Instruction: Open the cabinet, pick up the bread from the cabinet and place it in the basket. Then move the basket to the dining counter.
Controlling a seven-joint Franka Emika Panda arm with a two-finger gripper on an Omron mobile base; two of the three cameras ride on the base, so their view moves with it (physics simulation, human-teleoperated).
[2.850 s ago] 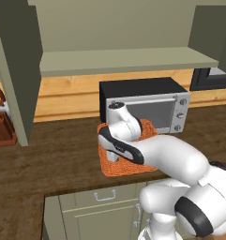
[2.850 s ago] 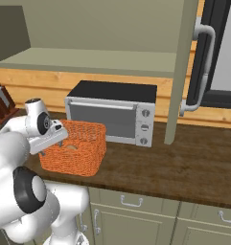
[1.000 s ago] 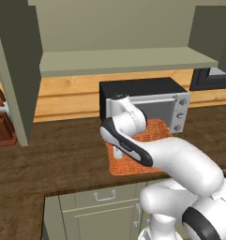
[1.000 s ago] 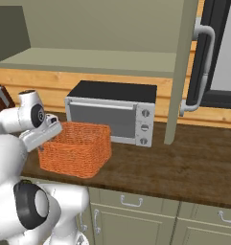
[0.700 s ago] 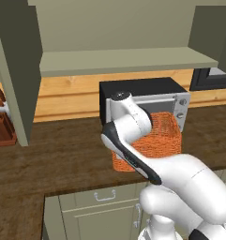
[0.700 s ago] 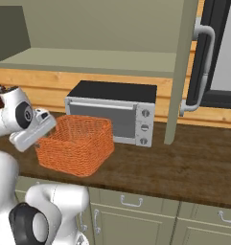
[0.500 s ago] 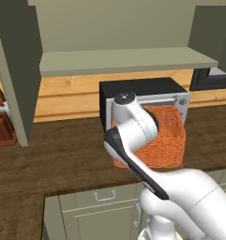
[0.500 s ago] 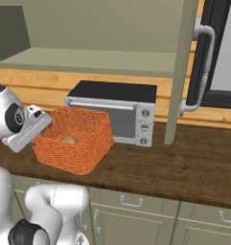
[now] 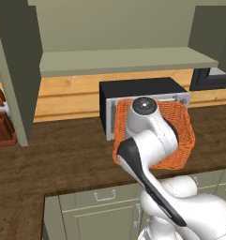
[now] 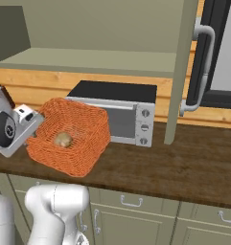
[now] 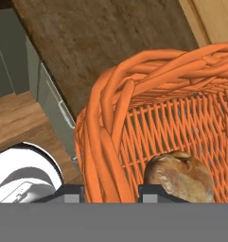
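Basket (image 10: 71, 139) tilted before microwave (image 10: 121, 112).

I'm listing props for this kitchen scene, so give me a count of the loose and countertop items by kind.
Basket: 1
Bread: 1, inside the basket
Microwave: 1
Knife block: 1
Total: 4
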